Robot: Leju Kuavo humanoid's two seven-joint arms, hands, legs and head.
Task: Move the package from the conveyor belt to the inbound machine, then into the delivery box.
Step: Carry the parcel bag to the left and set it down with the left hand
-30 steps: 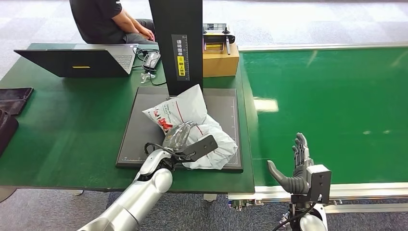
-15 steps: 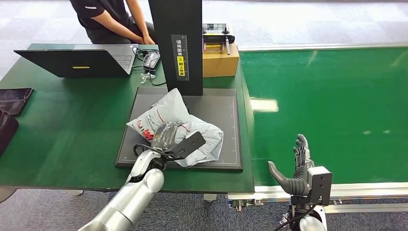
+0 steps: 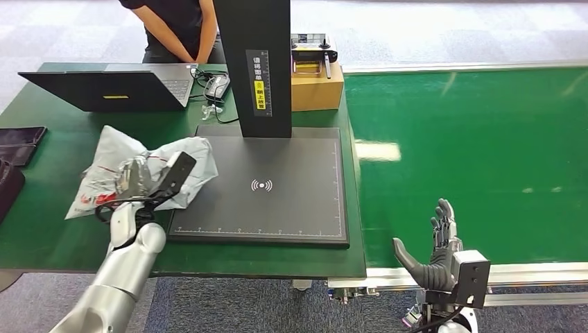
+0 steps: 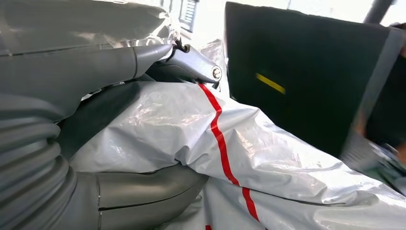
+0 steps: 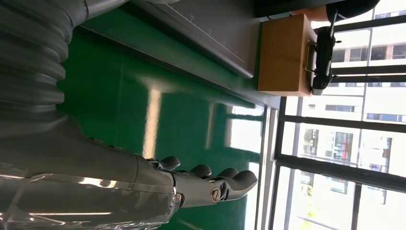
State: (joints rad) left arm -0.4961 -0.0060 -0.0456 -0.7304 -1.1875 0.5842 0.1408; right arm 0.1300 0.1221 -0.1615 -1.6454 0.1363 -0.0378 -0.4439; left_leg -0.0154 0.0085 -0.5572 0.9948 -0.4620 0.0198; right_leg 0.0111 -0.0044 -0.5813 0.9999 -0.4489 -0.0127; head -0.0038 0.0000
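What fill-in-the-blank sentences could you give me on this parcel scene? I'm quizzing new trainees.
1. The left hand holds the white package, which has ____ stripes.
2. The package is now off the dark scanner plate and over the ____ table.
3. The right hand is ____, its fingers apart, by the conveyor belt.
4. A brown ____ sits beside the black scanner column.

Missing words: red; green; open; box
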